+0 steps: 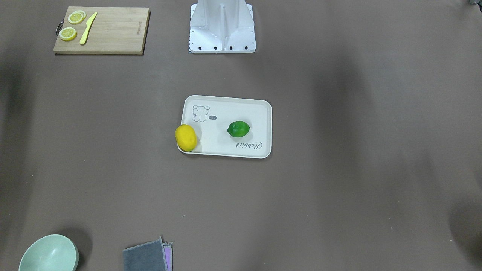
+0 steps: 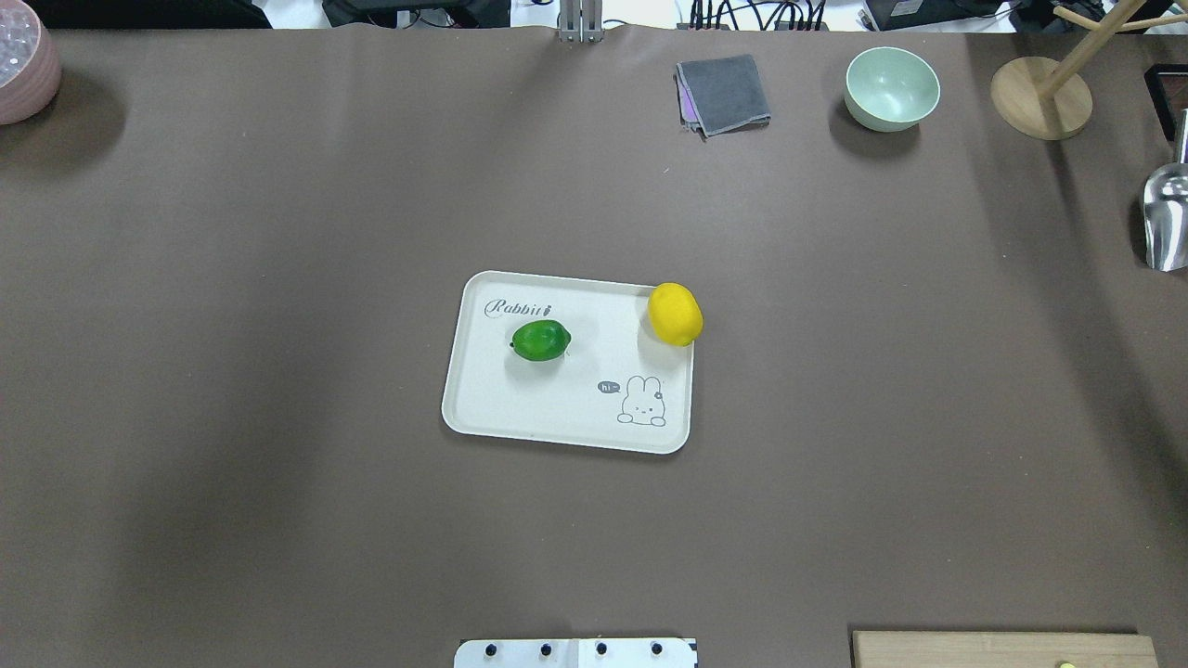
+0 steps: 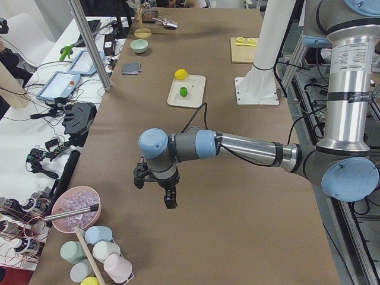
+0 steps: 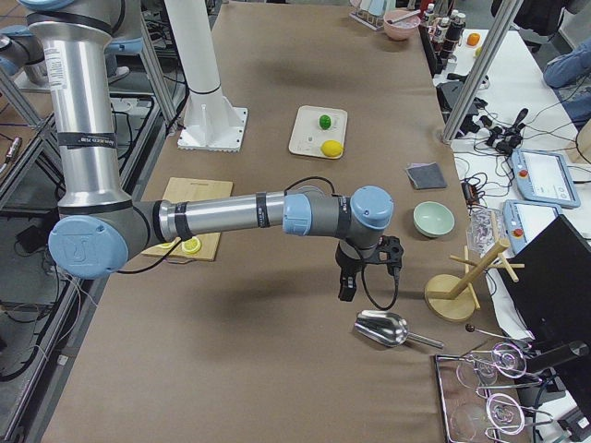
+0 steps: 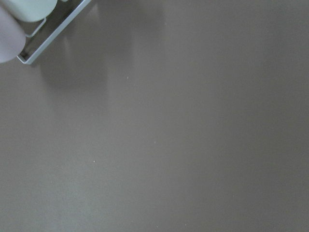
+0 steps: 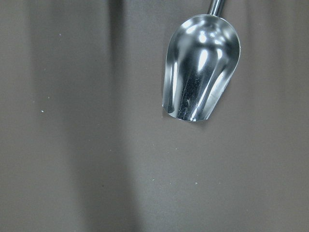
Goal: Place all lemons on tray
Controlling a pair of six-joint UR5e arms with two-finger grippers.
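Note:
The cream-white tray lies mid-table, also in the overhead view. The green lemon rests inside it. The yellow lemon sits at one tray corner, partly over the rim. Both grippers are far from the tray and show only in the side views. The left gripper hovers over bare table near the pink bowl. The right gripper hovers near the metal scoop. I cannot tell whether either is open or shut.
A wooden cutting board with lemon slices and a yellow knife lies near the robot base. A green bowl, a grey cloth, a wooden stand, a metal scoop and a pink bowl line the far edge.

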